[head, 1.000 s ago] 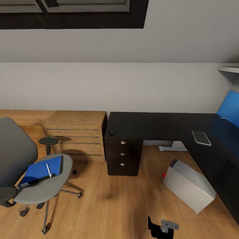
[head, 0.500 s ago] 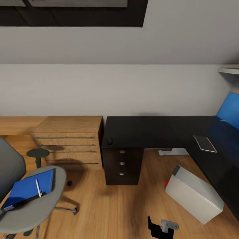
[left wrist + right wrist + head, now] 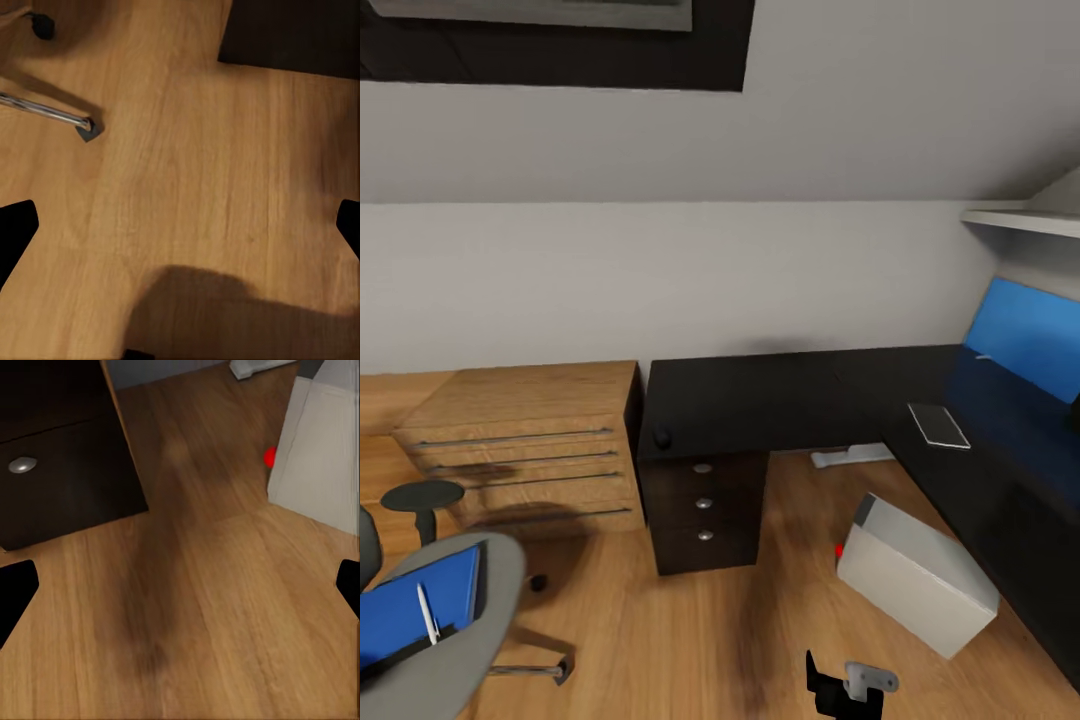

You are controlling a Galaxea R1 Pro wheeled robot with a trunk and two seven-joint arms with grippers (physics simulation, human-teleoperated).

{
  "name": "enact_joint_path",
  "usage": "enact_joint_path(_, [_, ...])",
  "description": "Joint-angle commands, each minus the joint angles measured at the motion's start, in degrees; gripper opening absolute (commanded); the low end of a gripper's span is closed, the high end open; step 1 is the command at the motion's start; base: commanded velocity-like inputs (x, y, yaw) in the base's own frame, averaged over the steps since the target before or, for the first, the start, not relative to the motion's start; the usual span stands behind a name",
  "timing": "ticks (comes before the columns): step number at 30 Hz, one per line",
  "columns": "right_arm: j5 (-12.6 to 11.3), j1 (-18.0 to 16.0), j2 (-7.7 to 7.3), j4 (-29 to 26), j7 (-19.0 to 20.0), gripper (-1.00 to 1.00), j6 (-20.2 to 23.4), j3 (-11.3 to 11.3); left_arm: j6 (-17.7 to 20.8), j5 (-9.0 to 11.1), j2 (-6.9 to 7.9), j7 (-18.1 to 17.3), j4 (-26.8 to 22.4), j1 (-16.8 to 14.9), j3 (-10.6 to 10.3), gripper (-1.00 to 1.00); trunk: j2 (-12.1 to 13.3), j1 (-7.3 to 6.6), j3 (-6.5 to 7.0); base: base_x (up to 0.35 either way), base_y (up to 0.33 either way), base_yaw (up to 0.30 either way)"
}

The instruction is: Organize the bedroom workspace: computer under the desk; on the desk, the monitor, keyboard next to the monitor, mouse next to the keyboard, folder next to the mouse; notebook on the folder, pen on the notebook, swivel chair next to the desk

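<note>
View has been swung right since 1 s ago: the swivel chair (image 3: 430, 620) is now cut off at lower left and more of the desk (image 3: 780, 395) is seen; the things themselves are not judged to have moved.

The computer (image 3: 915, 572) lies tilted on the floor beside the desk's long wing, not under it. A blue folder (image 3: 410, 612) with the pen (image 3: 427, 612) on top is carried on the chair seat. A small dark object, possibly the mouse (image 3: 662, 436), sits at the desk edge above the drawer unit (image 3: 703, 505).

Left gripper (image 3: 180, 225) and right gripper (image 3: 180, 585): fingers spread apart, nothing held, floor below.

Risk: if the base is driven on, the computer or chair castors could be clipped and the pen rolled off.

No readable writing or brands.
</note>
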Motion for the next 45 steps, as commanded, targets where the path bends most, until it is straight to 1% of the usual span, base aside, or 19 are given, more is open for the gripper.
enact_joint_path(1, [-0.47,-0.06,0.04,0.13,-0.01,1.0,-0.21,0.48,-0.18,0.4,0.11,0.56,-0.09,0.01,-0.46,1.0,-0.03,0.01,0.02,0.125,0.118,-0.227])
enact_joint_path(11, [-0.47,-0.06,0.04,0.13,0.0,1.0,-0.21,0.48,-0.18,0.4,0.11,0.55,-0.09,0.01,-0.45,1.0,-0.03,0.01,0.68,0.194,0.176,-0.228])
enact_joint_path(19, [-0.47,-0.05,-0.02,0.13,0.0,1.0,-0.21,0.48,-0.18,0.4,0.07,0.55,-0.07,0.01,-0.44,1.0,-0.03,0.01,1.21,0.065,0.106,-0.23])
enact_joint_path(24, [-0.47,-0.02,-0.05,0.13,0.0,1.0,-0.21,0.48,-0.18,0.4,0.07,0.55,-0.01,0.01,-0.48,1.0,-0.03,0.01,1.54,0.017,0.043,-0.231])
enact_joint_path(38, [-0.47,0.02,-0.05,0.13,0.09,1.0,-0.21,0.48,-0.18,0.4,0.07,0.55,0.0,0.01,-0.51,1.0,-0.03,0.01,2.46,0.001,0.165,-0.232])
enact_joint_path(45, [-0.47,0.03,-0.05,0.13,0.09,1.0,-0.21,0.48,-0.18,0.4,0.07,0.55,0.0,0.01,-0.51,1.0,-0.03,0.01,2.92,0.0,0.031,-0.233])
